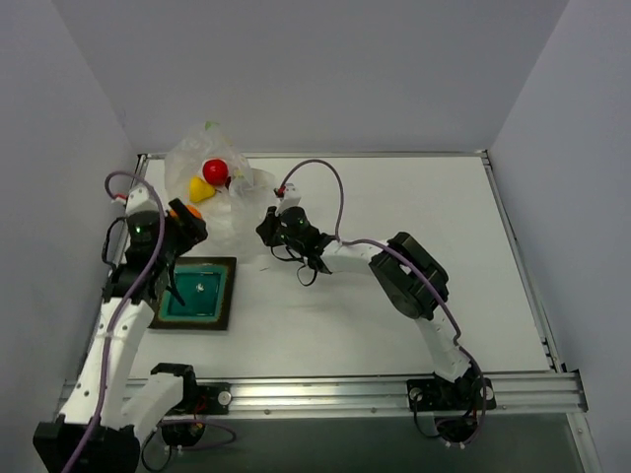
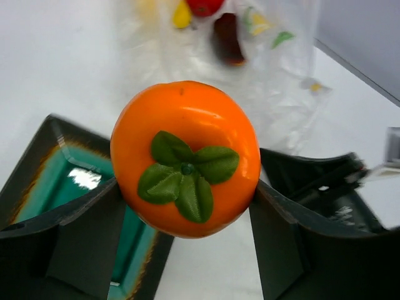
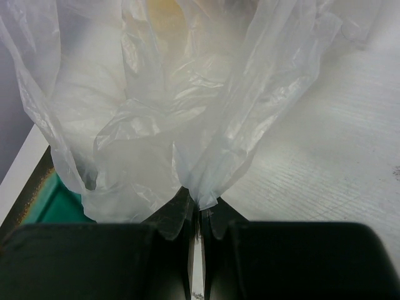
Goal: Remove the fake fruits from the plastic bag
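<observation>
My left gripper [image 2: 186,200] is shut on the orange fruit [image 2: 185,157], which has a green leaf cap, and holds it above the table beside the green tray [image 2: 56,181]. In the top view the left gripper [image 1: 180,222] is just left of the plastic bag [image 1: 232,202]. The red round fruit [image 1: 215,170] and the yellow fruit [image 1: 199,189] lie inside the bag. The dark red fruit [image 2: 228,39] shows through the film in the left wrist view. My right gripper [image 3: 200,209] is shut on a bunched fold of the bag [image 3: 187,125].
The green square tray [image 1: 197,293] with a dark rim lies at the front left, below the left gripper. The table's raised left edge [image 1: 138,172] runs close to the bag. The right arm's cable [image 1: 335,187] arcs over the table middle.
</observation>
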